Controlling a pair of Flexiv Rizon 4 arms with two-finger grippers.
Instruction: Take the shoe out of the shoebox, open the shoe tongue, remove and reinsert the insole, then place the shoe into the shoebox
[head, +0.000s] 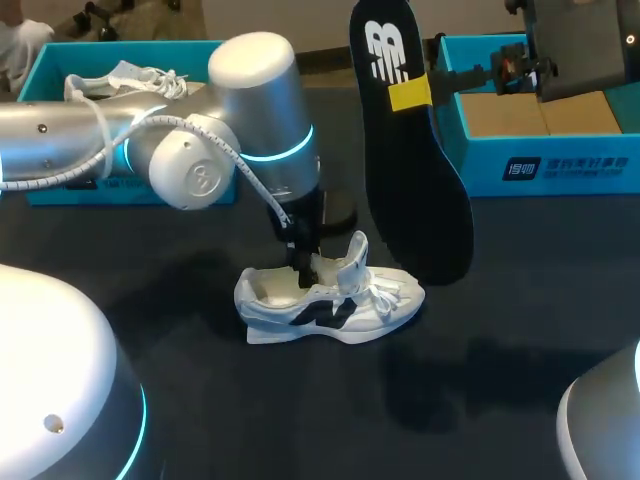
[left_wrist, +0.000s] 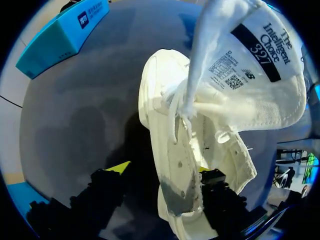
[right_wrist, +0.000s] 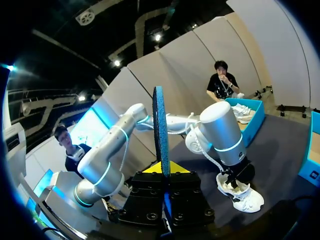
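Item: white sneaker (head: 330, 300), standing on its sole on black table (head: 300, 420), out of blue shoebox (head: 560, 165). Tongue (head: 352, 255) pulled up, mouth open.
Left gripper (head: 303, 262) at the collar. Not yet clamped on the side wall.
Black insole (head: 410, 150) held aloft, toe end down, pinched near the heel by right gripper (head: 412, 93), high above the table.
Step judged: reinsertion.
Advised: feed toe-first under the tongue at a shallow angle, steady the sneaker, seat the heel last.
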